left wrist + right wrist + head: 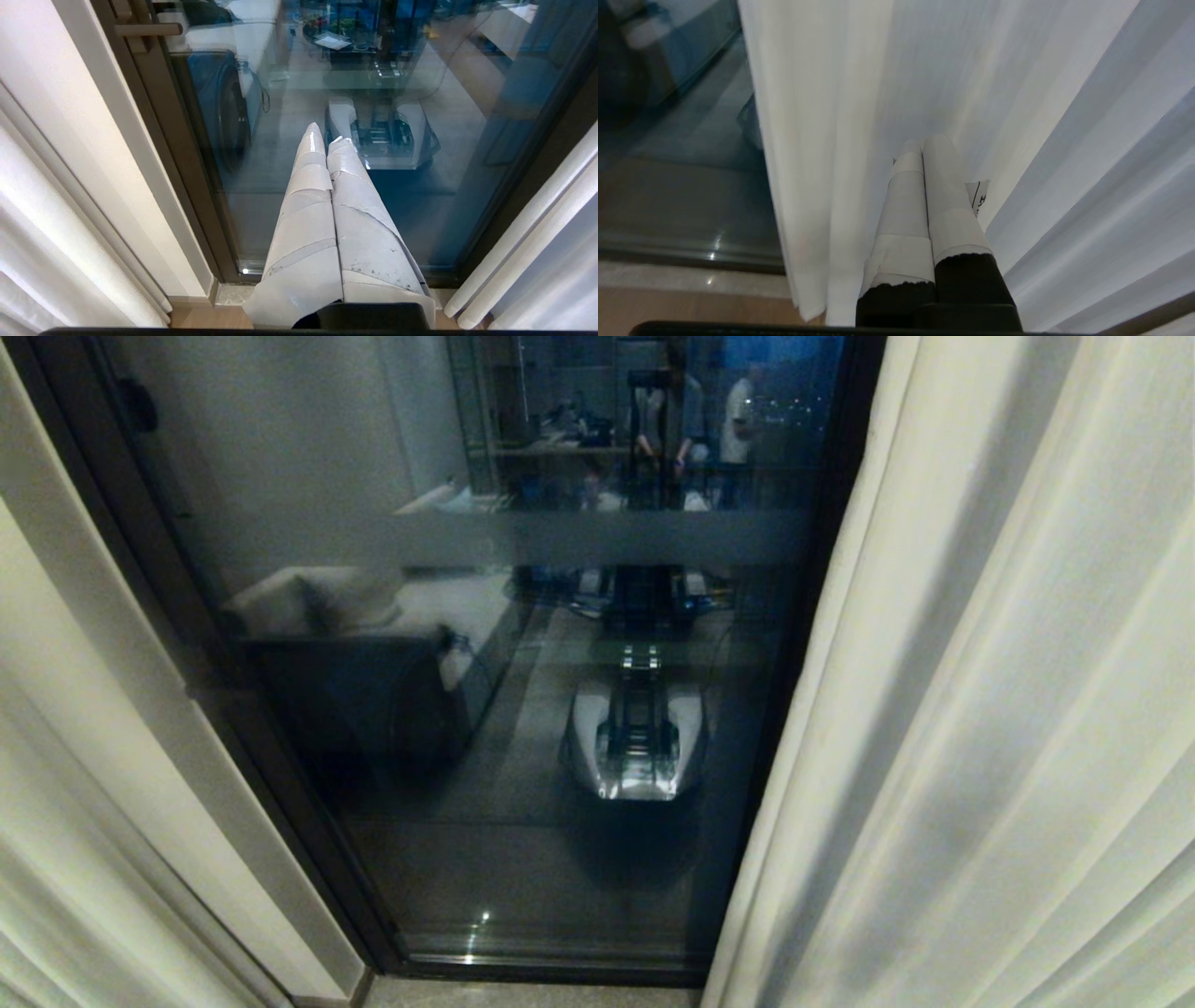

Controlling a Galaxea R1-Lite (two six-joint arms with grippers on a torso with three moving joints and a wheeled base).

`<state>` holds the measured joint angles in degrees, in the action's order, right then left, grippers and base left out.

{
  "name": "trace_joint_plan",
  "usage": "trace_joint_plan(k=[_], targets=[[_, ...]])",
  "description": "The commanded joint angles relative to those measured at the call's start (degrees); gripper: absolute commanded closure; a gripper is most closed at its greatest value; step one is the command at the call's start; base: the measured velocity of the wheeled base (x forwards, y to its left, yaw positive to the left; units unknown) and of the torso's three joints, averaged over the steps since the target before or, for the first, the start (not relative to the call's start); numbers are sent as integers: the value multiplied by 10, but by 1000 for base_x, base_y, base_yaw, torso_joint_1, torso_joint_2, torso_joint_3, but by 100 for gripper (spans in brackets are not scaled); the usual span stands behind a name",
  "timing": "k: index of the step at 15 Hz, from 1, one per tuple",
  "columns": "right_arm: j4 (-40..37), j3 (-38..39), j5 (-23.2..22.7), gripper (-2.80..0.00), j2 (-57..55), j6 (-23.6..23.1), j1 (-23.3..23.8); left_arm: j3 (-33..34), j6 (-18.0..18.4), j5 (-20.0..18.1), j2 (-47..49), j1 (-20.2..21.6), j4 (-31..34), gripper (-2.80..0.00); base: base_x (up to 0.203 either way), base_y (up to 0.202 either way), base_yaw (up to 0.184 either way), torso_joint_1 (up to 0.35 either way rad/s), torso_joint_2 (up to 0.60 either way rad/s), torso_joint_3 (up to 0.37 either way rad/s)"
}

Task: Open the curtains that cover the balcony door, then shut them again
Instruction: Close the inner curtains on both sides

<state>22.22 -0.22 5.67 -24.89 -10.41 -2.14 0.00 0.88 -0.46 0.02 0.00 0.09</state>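
The curtains are parted. The right cream panel (pixel 990 709) hangs in long pleats, and the left panel (pixel 56 859) fills the lower left corner. Between them stands the balcony door (pixel 523 691), dark framed, its glass reflecting the room and my own base. Neither arm shows in the head view. My left gripper (pixel 324 135), wrapped in white tape, is shut on nothing and points level at the glass (pixel 280 186), well above the door sill. My right gripper (pixel 927 142) is shut too, its tips close against the pleats of the right panel (pixel 887 84), beside that panel's hemmed edge (pixel 784 196).
A white wall strip (pixel 140 709) and the dark door frame (pixel 271 775) run down the left side. A wooden door handle (pixel 147 29) sticks out by the frame. The stone sill (pixel 668 275) and wooden floor (pixel 205 317) lie below. Two people show as reflections (pixel 709 425).
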Motion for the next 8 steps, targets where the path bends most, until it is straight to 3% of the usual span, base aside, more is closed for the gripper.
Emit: trace_joint_plan(k=[1,4,8], targets=[[-51,2,-1,0,92,-3,0,0,0,0,0,0,0,0,0,0,0,0,0,0],[-138,2,-8,0,143,-3,7,0,0,0,0,0,0,0,0,0,0,0,0,0],[-194,2,-72,0,245,-11,16,0,0,0,0,0,0,0,0,0,0,0,0,0]])
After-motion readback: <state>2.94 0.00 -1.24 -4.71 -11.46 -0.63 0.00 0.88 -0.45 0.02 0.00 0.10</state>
